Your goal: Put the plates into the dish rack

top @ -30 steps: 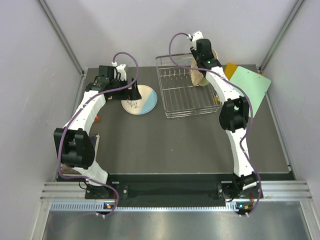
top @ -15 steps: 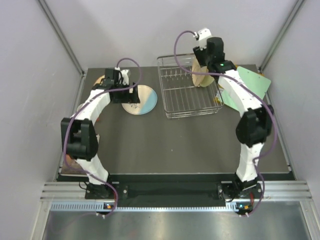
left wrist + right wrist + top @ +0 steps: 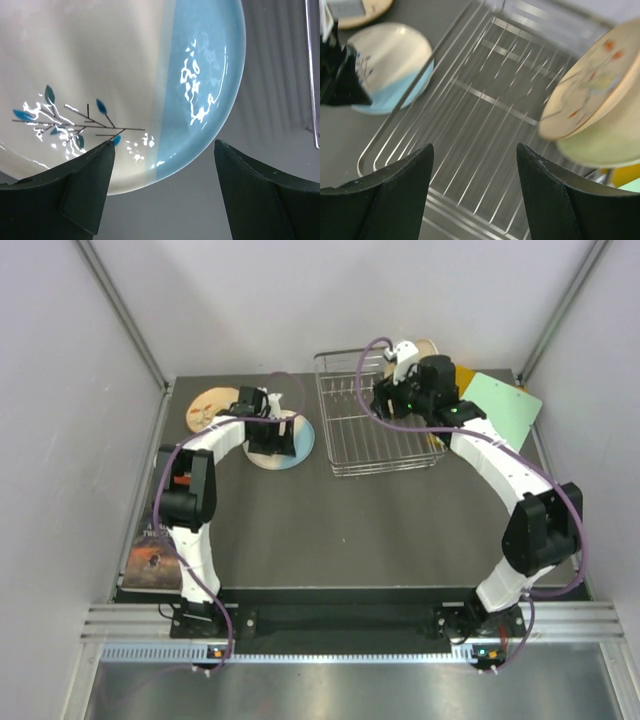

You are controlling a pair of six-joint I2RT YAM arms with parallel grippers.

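The white-and-light-blue plate (image 3: 292, 443) lies flat on the table left of the dish rack (image 3: 360, 440). My left gripper (image 3: 272, 436) is open at its near edge, one finger (image 3: 85, 175) over the rim; the plate fills the left wrist view (image 3: 150, 75). A tan plate (image 3: 208, 404) lies flat at the back left. My right gripper (image 3: 396, 400) is open and empty above the rack (image 3: 485, 100). A tan floral plate (image 3: 590, 95) and a cream-and-green plate (image 3: 615, 142) lean on edge at the rack's right end.
A green board (image 3: 508, 412) and an orange board (image 3: 462, 376) lie right of the rack. A brown flat thing (image 3: 152, 558) sits at the table's front left edge. Grey walls close in the left, right and back.
My right gripper has let go of the tan plate in the rack and come up and forward over the rack. My left gripper has moved right to the white-and-blue plate, uncovering the back-left tan plate.
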